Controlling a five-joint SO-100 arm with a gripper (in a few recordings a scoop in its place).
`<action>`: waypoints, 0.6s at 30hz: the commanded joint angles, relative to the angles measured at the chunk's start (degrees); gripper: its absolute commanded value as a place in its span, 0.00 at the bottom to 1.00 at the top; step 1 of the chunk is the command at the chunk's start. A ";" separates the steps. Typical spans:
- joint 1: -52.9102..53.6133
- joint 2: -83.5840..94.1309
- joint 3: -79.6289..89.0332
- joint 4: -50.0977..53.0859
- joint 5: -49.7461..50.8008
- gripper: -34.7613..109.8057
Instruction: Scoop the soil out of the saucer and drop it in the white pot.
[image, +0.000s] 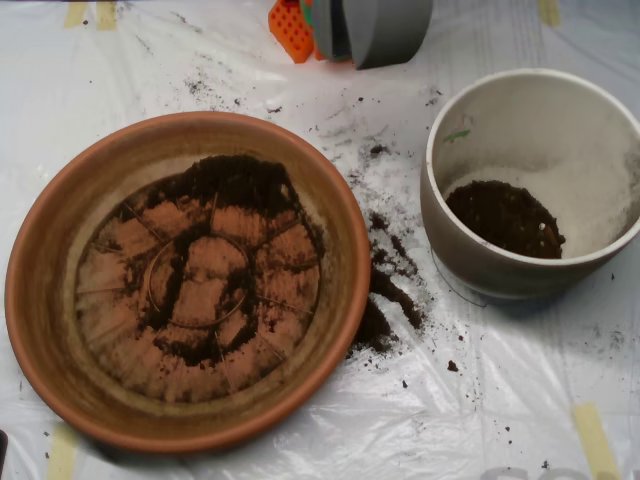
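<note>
Grey scoop (385, 30) at top edge, above saucer (45, 300) and pot (450, 215).
Soil (235, 185) thinly smeared in saucer at left; more inside pot at right, some spilled between on plastic sheet (500, 400).

Gap between saucer (40, 290) and white pot (450, 235) soil-strewn, passable.
</note>
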 joint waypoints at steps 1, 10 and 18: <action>0.70 8.09 5.19 -2.29 0.70 0.31; 0.09 16.52 14.94 -2.37 1.23 0.25; -1.23 16.52 25.31 -8.00 1.76 0.24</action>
